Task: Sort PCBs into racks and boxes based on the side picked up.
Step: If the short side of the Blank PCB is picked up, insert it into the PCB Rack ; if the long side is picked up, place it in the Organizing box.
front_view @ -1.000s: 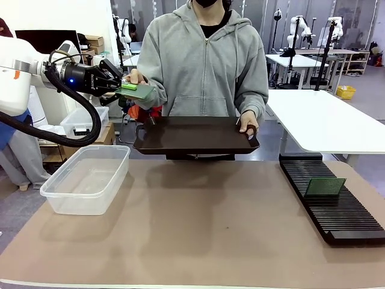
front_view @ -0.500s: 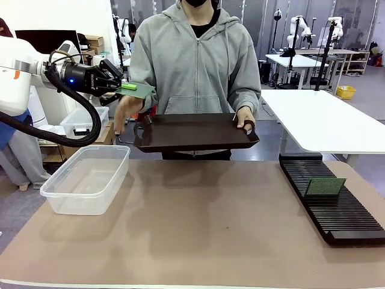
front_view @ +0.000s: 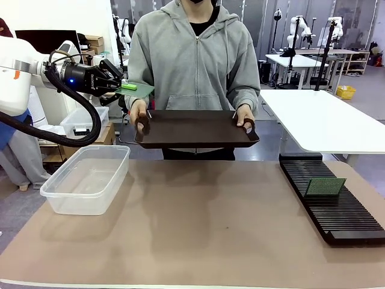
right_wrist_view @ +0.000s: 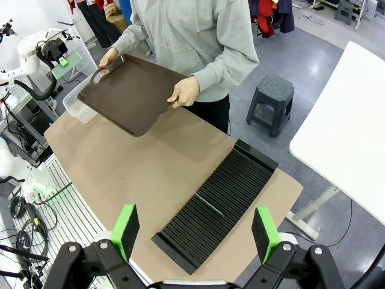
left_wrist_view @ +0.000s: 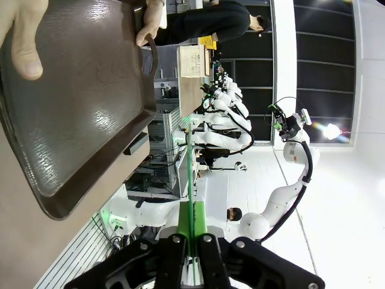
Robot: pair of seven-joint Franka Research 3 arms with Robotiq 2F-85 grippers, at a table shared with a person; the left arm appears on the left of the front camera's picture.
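Person's hand [front_view: 141, 122], a second ago up at the PCB [front_view: 136, 88] in the left gripper [front_view: 123, 88], is now back on the handle of the dark brown tray [front_view: 192, 129], which both hands hold level beyond the table [front_view: 198, 229]. Left gripper stays clamped on that thin flat green board, edge-on in its wrist view, over the far end of the clear, rectangular-rimmed tub [front_view: 87, 178]. Right gripper [right_wrist_view: 195, 232] hangs high with green pads spread wide above the ribbed black rack [front_view: 331, 197], where a second PCB [front_view: 325, 187] leans, probably seated in a slot.
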